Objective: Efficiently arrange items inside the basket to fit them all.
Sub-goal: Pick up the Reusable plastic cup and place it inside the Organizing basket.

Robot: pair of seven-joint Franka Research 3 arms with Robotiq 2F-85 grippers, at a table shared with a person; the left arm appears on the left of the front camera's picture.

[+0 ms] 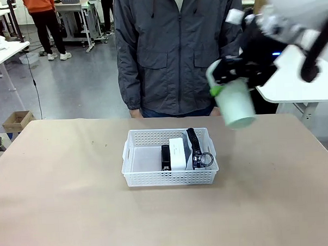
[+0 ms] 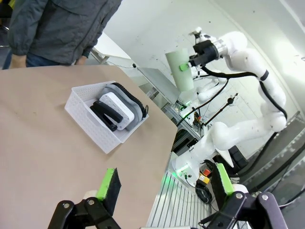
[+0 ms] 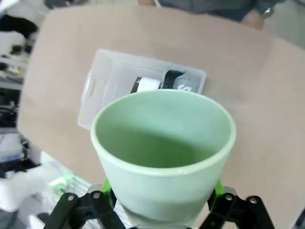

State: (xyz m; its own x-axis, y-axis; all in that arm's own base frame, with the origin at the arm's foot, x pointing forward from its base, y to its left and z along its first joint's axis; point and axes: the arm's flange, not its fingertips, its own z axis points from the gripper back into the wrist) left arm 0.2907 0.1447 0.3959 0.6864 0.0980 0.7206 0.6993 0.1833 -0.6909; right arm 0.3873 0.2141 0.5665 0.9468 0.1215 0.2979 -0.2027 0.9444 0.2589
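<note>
Left gripper (image 2: 164,188): jaws released, holding nothing, above near table (image 1: 59,215) edge. White perforated basket (image 1: 133,157): mid-table, left half bare. Inside right half, standing on edge side by side: black stapler (image 1: 165,157), white boxy device (image 1: 177,153), grey zip pouch (image 1: 194,146) with key ring. Right gripper (image 1: 223,79): raised above table right of basket, jaws grasping pale green cup (image 1: 235,104), rim facing up. Person in grey jacket (image 1: 177,46): far edge.

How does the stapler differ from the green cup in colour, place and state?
The stapler is black; the green cup is pale green. The stapler lies in the basket beside the white device; the cup hangs in the air, clamped by the right gripper, right of the basket.
</note>
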